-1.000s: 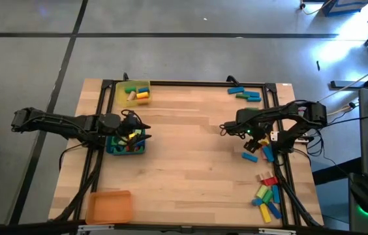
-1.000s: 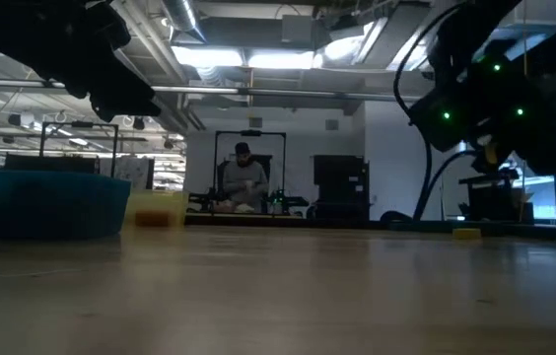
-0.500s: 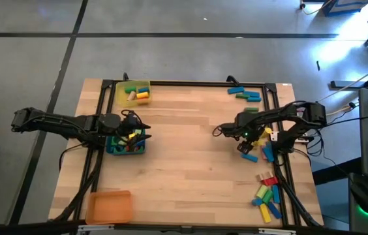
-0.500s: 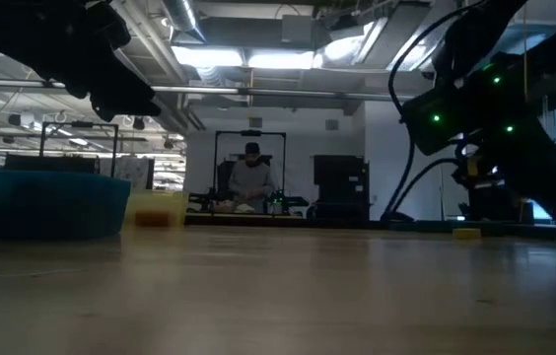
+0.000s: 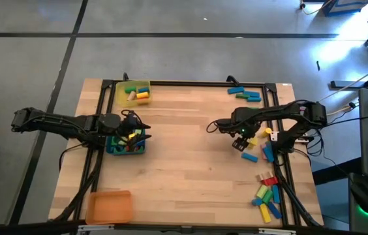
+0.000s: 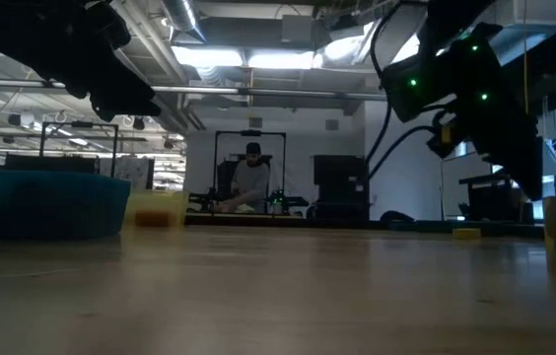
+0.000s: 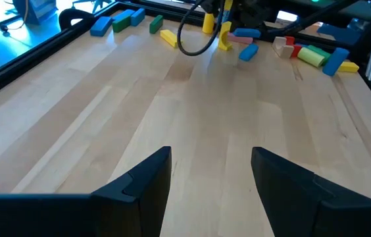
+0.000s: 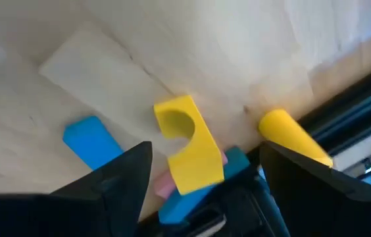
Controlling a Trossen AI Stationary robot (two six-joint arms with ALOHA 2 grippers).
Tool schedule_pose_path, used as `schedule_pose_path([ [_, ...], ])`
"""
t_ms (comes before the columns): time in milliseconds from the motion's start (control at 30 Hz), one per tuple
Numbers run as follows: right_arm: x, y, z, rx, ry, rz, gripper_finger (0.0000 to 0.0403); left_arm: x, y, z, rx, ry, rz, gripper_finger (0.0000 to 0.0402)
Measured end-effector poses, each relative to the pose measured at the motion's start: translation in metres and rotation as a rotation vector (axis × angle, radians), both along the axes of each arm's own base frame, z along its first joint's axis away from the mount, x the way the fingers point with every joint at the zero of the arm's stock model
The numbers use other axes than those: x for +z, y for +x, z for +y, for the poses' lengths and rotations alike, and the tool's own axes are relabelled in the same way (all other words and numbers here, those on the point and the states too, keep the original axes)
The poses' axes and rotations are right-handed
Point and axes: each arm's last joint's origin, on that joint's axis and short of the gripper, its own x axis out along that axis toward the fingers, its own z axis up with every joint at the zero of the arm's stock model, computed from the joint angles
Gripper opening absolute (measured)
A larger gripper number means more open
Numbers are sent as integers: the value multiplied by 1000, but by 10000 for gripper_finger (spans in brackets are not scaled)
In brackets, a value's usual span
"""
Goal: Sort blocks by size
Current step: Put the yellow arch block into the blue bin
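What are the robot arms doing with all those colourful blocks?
They are sorting toy blocks into trays. The right gripper is on the table's right side, fingers open, with a yellow block showing between them; whether it grips it is hard to tell. More loose blocks lie near the table's right edge. The left gripper hangs open over the blue tray, which holds several blocks. The yellow tray has a few, and the orange tray looks empty.

no readable text, labels, numbers or signs
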Motion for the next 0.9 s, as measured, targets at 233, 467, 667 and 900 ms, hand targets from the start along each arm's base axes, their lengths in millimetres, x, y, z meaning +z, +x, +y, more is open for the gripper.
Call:
schedule_pose_path([
  [233, -15, -9, 3, -20, 49, 19, 285, -1, 0, 0, 0, 1, 11, 196],
  [467, -30, -17, 4, -21, 55, 23, 280, -1, -1, 0, 0, 1, 14, 196],
  [667, -32, -17, 4, -15, 59, 13, 199, -1, -1, 0, 0, 1, 13, 196],
  [900, -32, -17, 4, -16, 65, 12, 133, -1, -1, 0, 0, 1, 13, 196],
])
